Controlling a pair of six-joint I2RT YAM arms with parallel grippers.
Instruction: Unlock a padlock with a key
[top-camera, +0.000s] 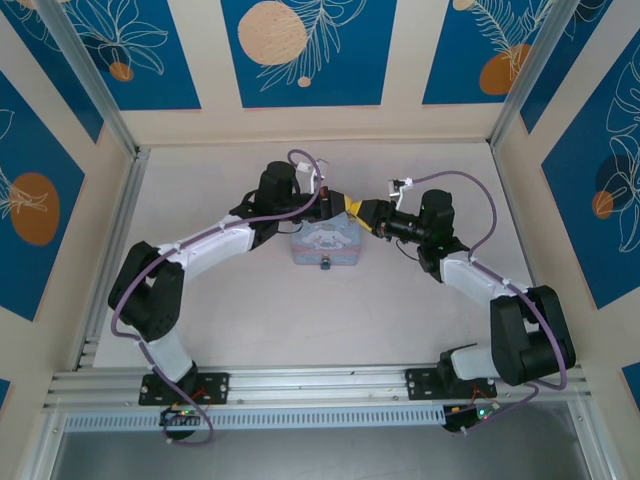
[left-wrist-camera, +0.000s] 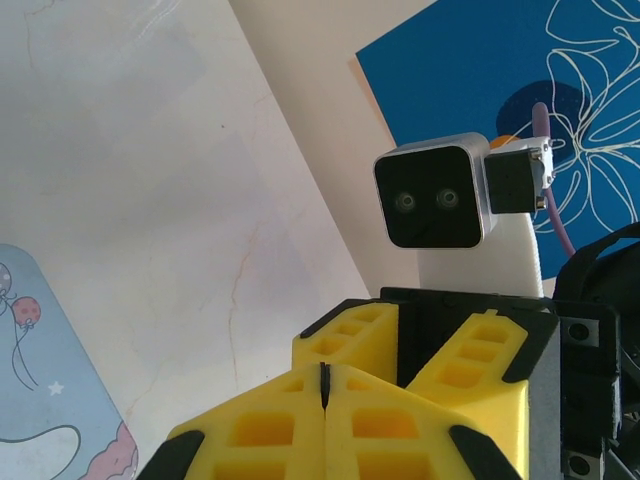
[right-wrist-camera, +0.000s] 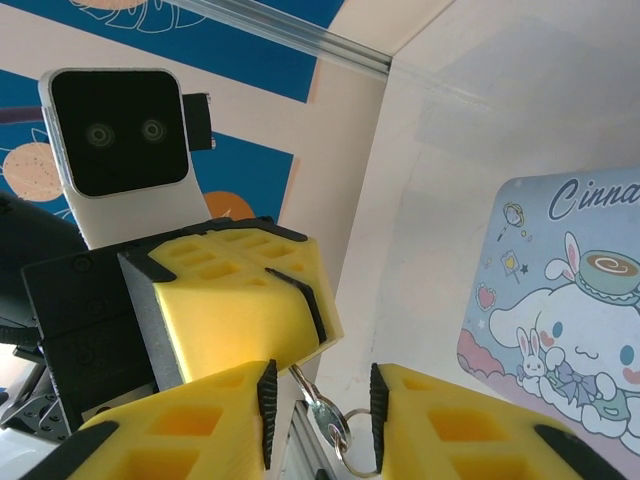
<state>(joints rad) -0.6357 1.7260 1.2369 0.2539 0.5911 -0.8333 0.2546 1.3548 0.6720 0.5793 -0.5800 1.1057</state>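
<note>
Blue wall panels (top-camera: 305, 50) printed with white leaves and orange discs surround a pale, faintly marbled worktop (top-camera: 240, 310), and a ribbed aluminium rail (top-camera: 300, 385) runs along its near edge where both arm bases are bolted

A pale blue rectangular tin box with a cartoon rabbit print (top-camera: 325, 240) lies flat near the middle of the worktop. The tiny dark metal padlock (top-camera: 325, 265) sits at the middle of the tin's near side; it is too small from above to tell whether it hangs from a clasp or just touches the tin

Both arms reach inward and meet over the far edge of the tin. The left gripper (top-camera: 350, 206) has its yellow foam fingers pressed together, and a thin dark sliver shows in the seam between them in the left wrist view. Seen from the right wrist, a small silver key (right-wrist-camera: 322, 412) sticks out of that fingertip with a thin wire key ring (right-wrist-camera: 358, 455) through its head. The right gripper (right-wrist-camera: 322, 388) is partly spread, its two yellow fingers either side of the key's head; the ring seems to brush one dark pad, but the fingers do not visibly clamp the key. The padlock lies apart from both grippers, on the tin's opposite side
</note>
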